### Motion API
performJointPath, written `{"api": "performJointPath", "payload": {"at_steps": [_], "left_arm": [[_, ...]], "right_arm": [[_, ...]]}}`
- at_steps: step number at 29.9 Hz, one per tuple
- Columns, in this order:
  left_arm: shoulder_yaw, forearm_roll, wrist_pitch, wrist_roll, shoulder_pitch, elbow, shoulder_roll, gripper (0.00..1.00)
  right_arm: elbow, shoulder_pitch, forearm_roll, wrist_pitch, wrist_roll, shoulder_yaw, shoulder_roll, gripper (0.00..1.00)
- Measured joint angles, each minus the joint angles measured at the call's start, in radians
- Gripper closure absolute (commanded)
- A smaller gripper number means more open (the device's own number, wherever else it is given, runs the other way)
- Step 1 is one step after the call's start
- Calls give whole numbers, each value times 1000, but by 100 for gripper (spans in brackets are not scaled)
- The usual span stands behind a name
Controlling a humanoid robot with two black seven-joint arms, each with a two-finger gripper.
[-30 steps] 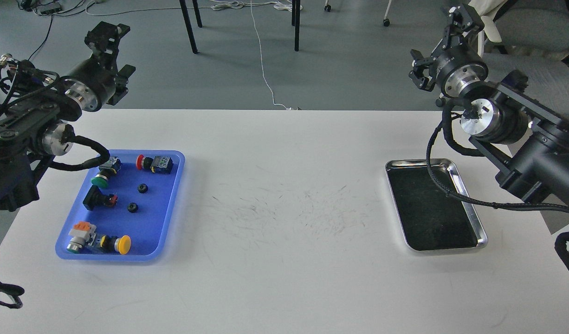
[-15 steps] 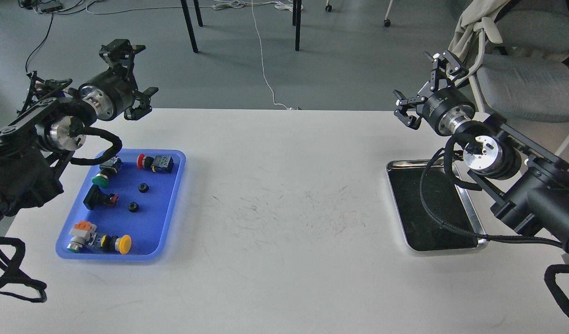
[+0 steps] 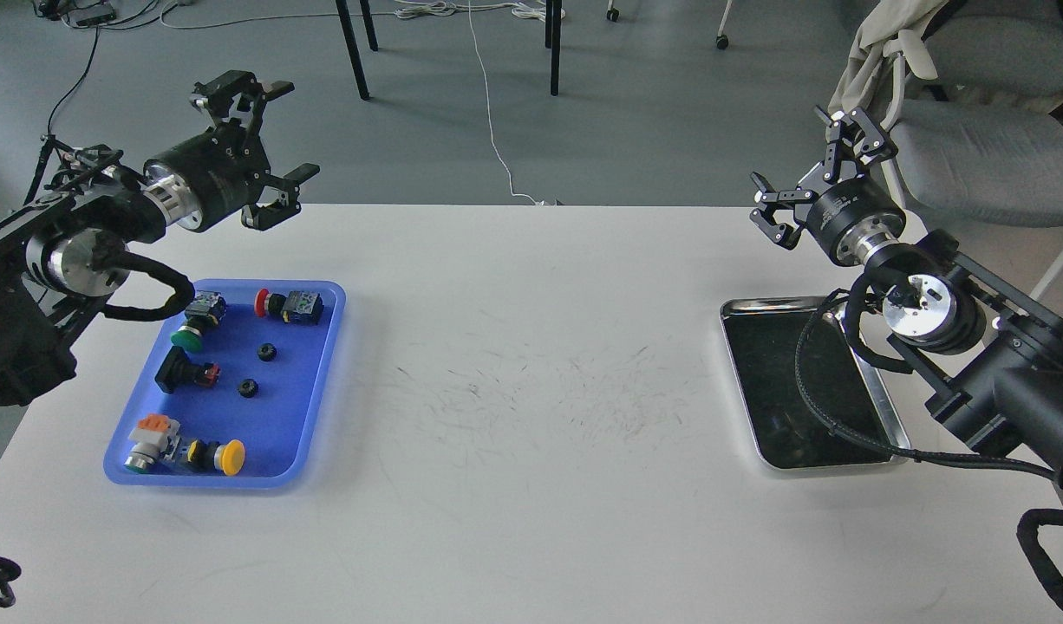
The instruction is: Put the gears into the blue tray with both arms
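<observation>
The blue tray (image 3: 310, 407) lies on the left side of the white table. Two small black gears rest inside it, one (image 3: 267, 351) above the other (image 3: 249, 387), among several push-button switches. My left gripper (image 3: 267, 139) hangs open above the table's back edge, up and behind the tray, holding nothing. Over the back right of the table my right gripper (image 3: 813, 173) is open and empty too, above the far end of the steel tray.
A steel tray (image 3: 883, 407) with a black inside sits at the right, partly crossed by my right arm's cable. Table legs, floor cables and a grey chair (image 3: 974, 147) stand beyond the table's back edge.
Both grippers have swung inward over the table's back edge: the left one moved right, the right one moved down and left. The gears and trays have not moved.
</observation>
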Motion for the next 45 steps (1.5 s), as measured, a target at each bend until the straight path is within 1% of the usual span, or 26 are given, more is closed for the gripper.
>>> {"api": "performJointPath", "payload": {"at_steps": [5, 9, 13, 17, 21, 24, 30, 34, 42, 45], "left_arm": [[-5, 0, 14, -11, 58, -87, 46, 2], [-10, -3, 59, -15, 66, -88, 47, 1], [-42, -8, 85, -46, 71, -79, 36, 2], [-56, -6, 99, -59, 74, -27, 12, 2], [-39, -6, 122, -50, 73, 29, -44, 2], [-46, -14, 132, -53, 70, 71, -75, 2], [-58, -21, 133, -54, 63, 91, -99, 2], [-57, -21, 137, -56, 65, 96, -105, 2], [-71, -28, 137, -61, 63, 135, -161, 2], [-73, -28, 138, -73, 63, 139, -166, 2]], "right_arm": [[2, -8, 0, -1, 11, 2, 3, 1], [0, -19, 0, -6, 20, 14, 13, 1], [-2, -34, 0, -13, 26, 35, 32, 1], [-4, -44, 0, -14, 34, 58, 41, 1], [-5, -53, 0, -15, 40, 73, 45, 1], [-14, -55, 0, -15, 41, 84, 55, 1], [-49, -55, -1, -17, 41, 97, 82, 1], [-52, -55, -1, -17, 41, 99, 86, 1], [-52, -54, -1, -17, 42, 122, 91, 1], [-52, -53, 0, -17, 42, 142, 93, 1]]}}
